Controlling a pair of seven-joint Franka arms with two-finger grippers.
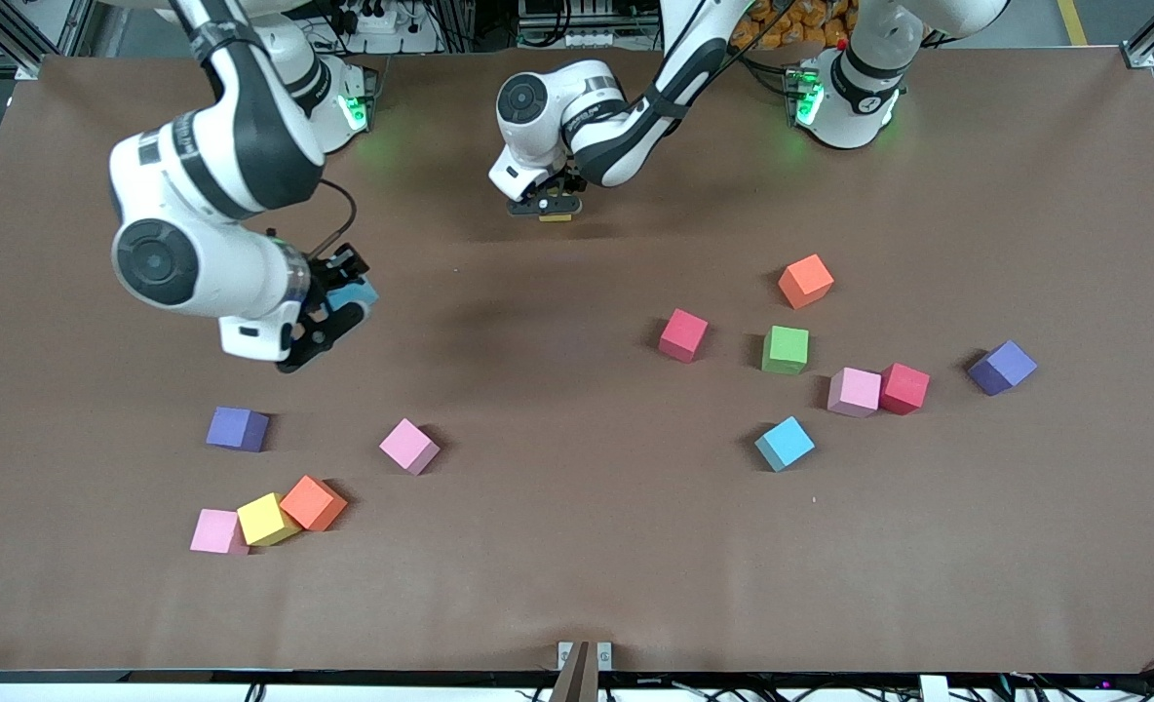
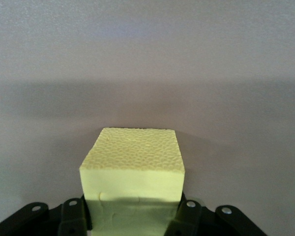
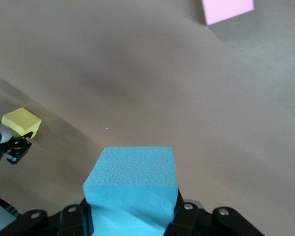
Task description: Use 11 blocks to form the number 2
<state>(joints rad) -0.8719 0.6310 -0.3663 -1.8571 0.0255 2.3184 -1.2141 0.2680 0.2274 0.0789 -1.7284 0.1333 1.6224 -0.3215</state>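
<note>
Front view: fingers of left gripper [image 1: 556, 207] pinched on a yellow block [image 1: 556, 216], low over bare table [image 1: 577, 585] at 12 o'clock from centre. Fingers of right gripper [image 1: 338, 307] clamped on a light blue block [image 1: 355, 293], up over the table at 9 to 10 o'clock. Loose blocks at 8 o'clock: purple block [image 1: 238, 428], pink block [image 1: 409, 446], then a touching row of pink cube [image 1: 217, 531], yellow cube [image 1: 267, 519] and orange cube [image 1: 313, 502]. Loose blocks at 3 o'clock: orange block [image 1: 806, 281], crimson block [image 1: 683, 334], green block [image 1: 786, 349], pale pink block [image 1: 854, 392] touching a red block [image 1: 903, 388], violet block [image 1: 1002, 368], blue block [image 1: 785, 443].

Left wrist view: yellow block [image 2: 132, 169] gripped between both black fingers [image 2: 73, 216], with bare table around it.

Right wrist view: light blue block [image 3: 132, 189] squeezed between the fingers [image 3: 187, 216]. Left gripper [image 3: 12, 147] with its yellow block [image 3: 22, 121] farther off. Pink block [image 3: 226, 10] at the frame edge.
</note>
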